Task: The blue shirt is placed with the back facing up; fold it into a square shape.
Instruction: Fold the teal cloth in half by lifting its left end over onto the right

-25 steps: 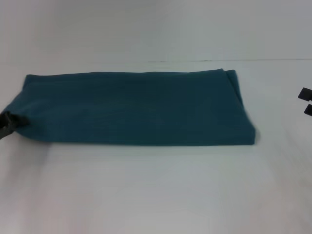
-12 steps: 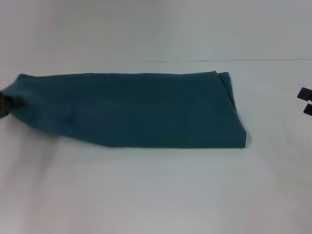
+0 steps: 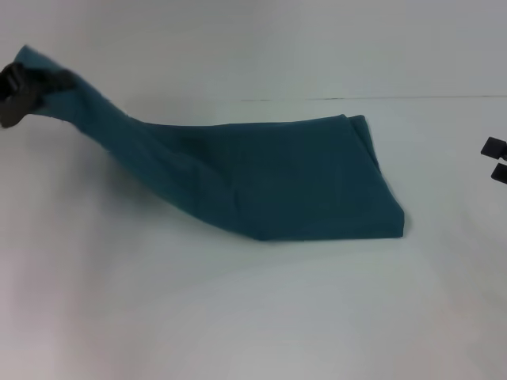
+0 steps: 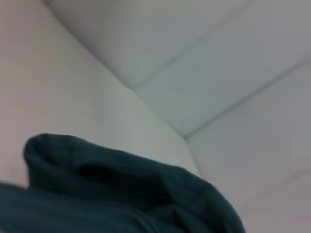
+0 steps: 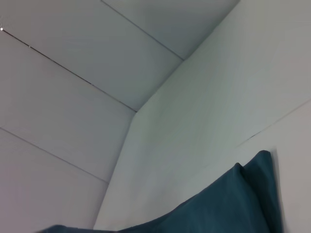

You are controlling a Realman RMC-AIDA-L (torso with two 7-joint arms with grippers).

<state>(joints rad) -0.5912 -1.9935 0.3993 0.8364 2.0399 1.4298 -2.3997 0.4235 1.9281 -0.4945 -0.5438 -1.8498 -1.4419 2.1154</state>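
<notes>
The blue shirt [image 3: 293, 190] lies folded into a long band across the white table [image 3: 238, 317]. Its right part rests flat, while its left end is lifted off the table and slopes up toward the far left. My left gripper [image 3: 28, 85] is shut on that raised end at the picture's left edge. The left wrist view shows bunched shirt fabric [image 4: 121, 194] close up. At the far right edge my right gripper [image 3: 497, 159] hovers apart from the shirt. The right wrist view catches the shirt's folded end [image 5: 233, 204].
Bare white table surface surrounds the shirt. A thin seam line [image 3: 396, 98] runs across the back of the table behind the shirt. Pale wall panels [image 5: 97, 73] rise beyond it.
My left gripper has risen and moved back with the shirt's left end, lifting that end off the table. The shirt's right part stays flat. The right gripper has not moved.
</notes>
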